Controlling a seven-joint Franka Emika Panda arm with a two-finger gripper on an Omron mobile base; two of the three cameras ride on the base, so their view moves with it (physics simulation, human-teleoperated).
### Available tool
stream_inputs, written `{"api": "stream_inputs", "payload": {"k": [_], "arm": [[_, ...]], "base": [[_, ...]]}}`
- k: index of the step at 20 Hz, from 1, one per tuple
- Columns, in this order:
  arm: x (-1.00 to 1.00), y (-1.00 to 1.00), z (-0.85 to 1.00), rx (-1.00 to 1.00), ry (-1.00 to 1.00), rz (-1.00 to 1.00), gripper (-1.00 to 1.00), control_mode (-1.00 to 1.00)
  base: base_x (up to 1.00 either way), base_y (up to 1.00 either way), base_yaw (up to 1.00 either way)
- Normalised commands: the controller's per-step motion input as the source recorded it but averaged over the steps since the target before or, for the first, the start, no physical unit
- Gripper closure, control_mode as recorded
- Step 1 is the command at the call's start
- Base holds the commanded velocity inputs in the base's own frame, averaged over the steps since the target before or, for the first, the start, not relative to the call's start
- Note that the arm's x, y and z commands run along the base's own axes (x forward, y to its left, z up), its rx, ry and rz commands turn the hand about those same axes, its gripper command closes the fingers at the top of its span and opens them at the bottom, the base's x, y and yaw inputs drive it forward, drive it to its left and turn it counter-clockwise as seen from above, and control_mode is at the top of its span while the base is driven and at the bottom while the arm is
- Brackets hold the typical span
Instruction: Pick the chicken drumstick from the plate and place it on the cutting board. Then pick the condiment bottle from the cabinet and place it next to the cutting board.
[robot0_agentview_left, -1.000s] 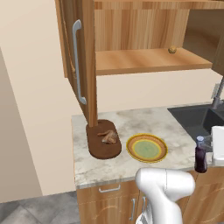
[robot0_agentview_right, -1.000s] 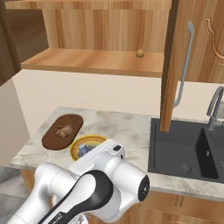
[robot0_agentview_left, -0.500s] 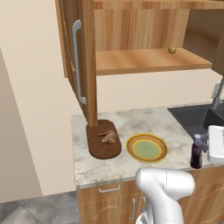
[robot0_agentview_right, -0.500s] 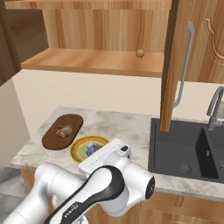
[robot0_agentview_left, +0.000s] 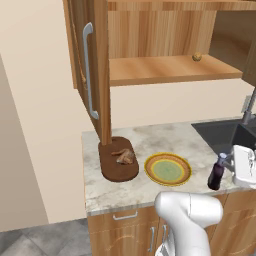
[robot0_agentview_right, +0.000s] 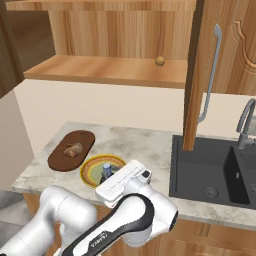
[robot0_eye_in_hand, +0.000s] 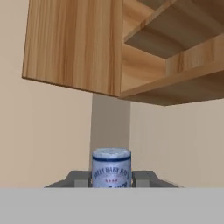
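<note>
The chicken drumstick (robot0_agentview_left: 124, 156) (robot0_agentview_right: 75, 149) lies on the dark brown cutting board (robot0_agentview_left: 113, 170) (robot0_agentview_right: 60, 158) at the counter's left. To the board's right sits the yellow plate (robot0_agentview_left: 167, 169) (robot0_agentview_right: 90, 170), with nothing on it. My gripper (robot0_agentview_left: 226, 164) (robot0_eye_in_hand: 111, 178) is shut on the dark condiment bottle (robot0_agentview_left: 217, 173) (robot0_agentview_right: 106, 170) (robot0_eye_in_hand: 111, 167) and holds it tilted low over the counter, right of the plate near the front edge. Whether the bottle touches the counter I cannot tell. Above stands the cabinet (robot0_agentview_left: 165, 70), its door (robot0_agentview_left: 95, 65) open.
A small round tan knob (robot0_agentview_left: 197, 57) (robot0_agentview_right: 160, 61) rests on the cabinet shelf. The dark sink (robot0_agentview_right: 215, 172) with its faucet (robot0_agentview_right: 245, 120) lies to the right. The open door's edge (robot0_agentview_right: 197, 75) hangs over the counter. Drawers with small silver handles (robot0_agentview_left: 125, 216) are below.
The gripper, still shut on the bottle, has edged a little closer to the plate. Board, drumstick and plate have not moved.
</note>
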Motion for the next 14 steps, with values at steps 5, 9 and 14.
{"api": "stream_inputs", "payload": {"k": [5, 9, 14], "arm": [[0.10, -0.13, -0.18, 0.02, -0.08, 0.00, 1.00, -1.00], [0.14, -0.17, -0.29, -0.01, -0.04, 0.00, 1.00, -1.00], [0.22, -0.14, -0.36, -0.01, -0.02, 0.00, 1.00, -1.00]], "base": [[0.00, 0.00, 0.00], [0.00, 0.00, 0.00], [0.00, 0.00, 0.00]]}}
